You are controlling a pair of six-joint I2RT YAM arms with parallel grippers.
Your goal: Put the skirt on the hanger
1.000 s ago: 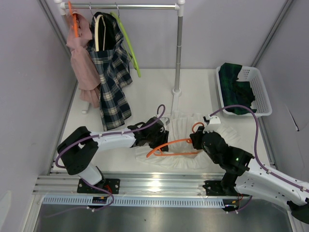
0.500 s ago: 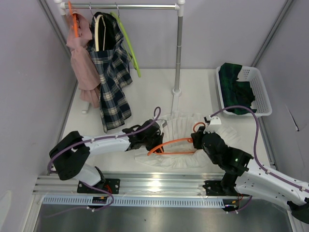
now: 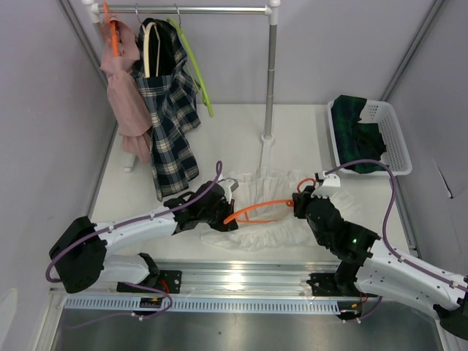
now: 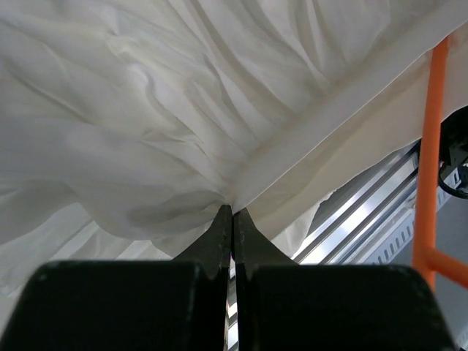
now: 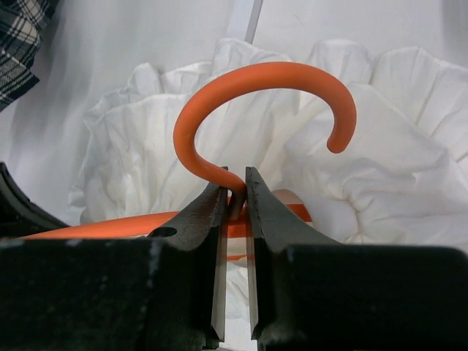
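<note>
The skirt (image 3: 272,191) lies on the surface (image 3: 219,142) with the hanger (image 3: 257,206) across it, the left gripper (image 3: 228,213) at its left edge, the right gripper (image 3: 297,205) at the hanger's hook. The rack (image 3: 271,73) stands behind, the basket (image 3: 393,139) rear right.

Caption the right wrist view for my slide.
Right gripper shut on the neck of the orange hanger, hook arched above the rumpled white skirt.

Orange hanger (image 4: 430,161) — mostly cut off, right edge.
</note>
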